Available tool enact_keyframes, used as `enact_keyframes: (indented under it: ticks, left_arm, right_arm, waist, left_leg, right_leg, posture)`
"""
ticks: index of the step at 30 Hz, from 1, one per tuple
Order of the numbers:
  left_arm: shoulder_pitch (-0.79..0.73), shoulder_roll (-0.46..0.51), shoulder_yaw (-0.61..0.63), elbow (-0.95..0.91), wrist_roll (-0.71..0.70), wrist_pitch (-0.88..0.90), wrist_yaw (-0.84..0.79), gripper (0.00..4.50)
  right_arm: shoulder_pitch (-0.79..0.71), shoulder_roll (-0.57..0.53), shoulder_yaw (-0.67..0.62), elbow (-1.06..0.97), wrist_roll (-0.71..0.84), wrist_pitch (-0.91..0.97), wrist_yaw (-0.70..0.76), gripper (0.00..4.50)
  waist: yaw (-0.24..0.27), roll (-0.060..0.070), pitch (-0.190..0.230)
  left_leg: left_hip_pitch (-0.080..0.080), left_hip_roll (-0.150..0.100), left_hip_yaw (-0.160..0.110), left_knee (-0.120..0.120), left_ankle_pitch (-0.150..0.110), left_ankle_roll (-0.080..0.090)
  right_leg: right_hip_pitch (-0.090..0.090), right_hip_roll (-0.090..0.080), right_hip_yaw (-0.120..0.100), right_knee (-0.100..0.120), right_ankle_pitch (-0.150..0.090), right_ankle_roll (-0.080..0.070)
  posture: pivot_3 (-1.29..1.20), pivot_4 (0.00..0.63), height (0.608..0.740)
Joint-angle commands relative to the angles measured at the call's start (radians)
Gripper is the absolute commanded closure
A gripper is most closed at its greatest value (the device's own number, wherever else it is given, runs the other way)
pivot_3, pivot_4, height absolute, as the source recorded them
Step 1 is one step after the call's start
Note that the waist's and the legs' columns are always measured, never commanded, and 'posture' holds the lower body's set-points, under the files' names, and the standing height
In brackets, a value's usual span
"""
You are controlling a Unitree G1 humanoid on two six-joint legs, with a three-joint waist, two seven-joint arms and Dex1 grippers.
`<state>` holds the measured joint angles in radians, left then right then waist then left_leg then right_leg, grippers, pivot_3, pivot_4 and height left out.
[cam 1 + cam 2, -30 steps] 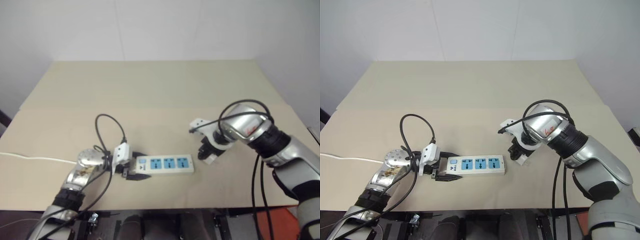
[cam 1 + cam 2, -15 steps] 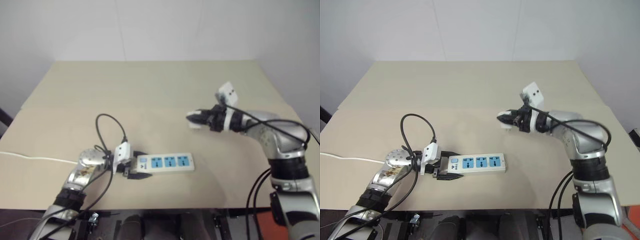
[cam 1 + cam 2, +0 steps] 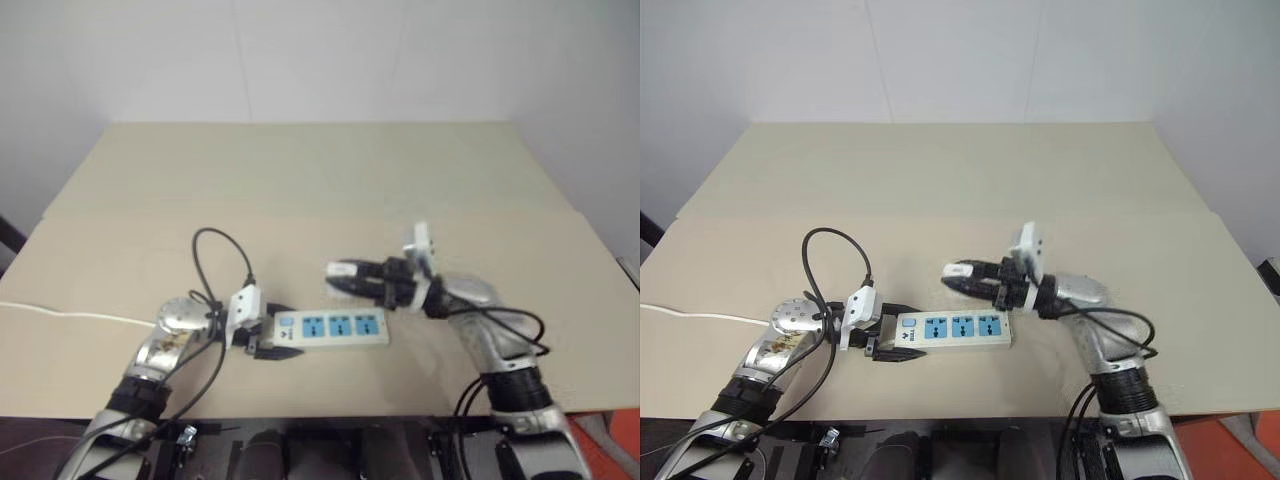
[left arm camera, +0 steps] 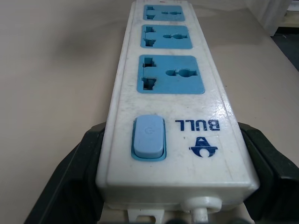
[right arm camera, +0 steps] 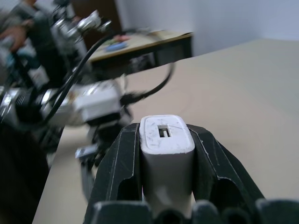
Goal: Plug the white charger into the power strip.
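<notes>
The power strip, a long white bar with three blue sockets, lies flat near the table's front edge. My left gripper is shut on its switch end, and the left wrist view shows a black finger against each long side of the power strip. My right gripper points level toward the left, just above and behind the strip's middle. It is shut on the white charger, which sits between its black fingers. The charger's prongs are hidden.
The beige table stretches far behind the strip. A thin white cord runs off the left edge. A black cable loop rises from my left wrist. A fold line crosses the tabletop at mid depth.
My right arm lifted the charger off the table right of the strip, turned from pointing down to level, and swung left over the strip. The left gripper and strip stayed put.
</notes>
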<state>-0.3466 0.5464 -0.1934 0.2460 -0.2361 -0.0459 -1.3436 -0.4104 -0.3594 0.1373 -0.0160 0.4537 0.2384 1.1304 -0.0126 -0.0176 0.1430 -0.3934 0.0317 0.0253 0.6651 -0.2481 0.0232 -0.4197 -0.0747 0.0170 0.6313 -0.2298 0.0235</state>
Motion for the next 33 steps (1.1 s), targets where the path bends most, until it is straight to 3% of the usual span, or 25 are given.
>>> enact_keyframes:
  ticks: [1,8,33]
  left_arm:
    - [-0.003,0.009,0.002,-0.039,-0.011,0.003,-0.008,1.18]
    - [-0.002,0.015,0.002,-0.043,-0.013,0.011,-0.012,1.18]
    - [0.001,0.004,-0.003,-0.04,-0.013,0.008,-0.017,1.18]
  right_arm:
    - [-0.005,0.03,0.017,0.044,-0.042,-0.153,0.033,3.38]
    - [-0.026,0.08,0.032,0.119,-0.063,-0.22,0.036,3.38]
    - [-0.041,0.129,0.088,0.159,-0.073,-0.192,0.068,3.38]
  waist:
    - [0.0,0.0,0.0]
    - [0.0,0.0,0.0]
    - [0.001,0.0,0.0]
  left_leg:
    - [0.0,0.0,0.0,0.0,0.0,0.0]
    - [0.002,0.0,0.0,0.0,0.0,0.0]
    - [0.002,0.0,0.0,0.0,0.0,0.0]
  right_leg:
    - [0.0,0.0,0.0,0.0,0.0,0.0]
    - [0.001,0.001,0.001,0.001,0.0,0.0]
    - [0.001,0.0,0.001,0.001,0.0,0.0]
  posture:
    - [0.0,0.15,0.74]
    - [0.0,0.15,0.74]
    - [0.0,0.15,0.74]
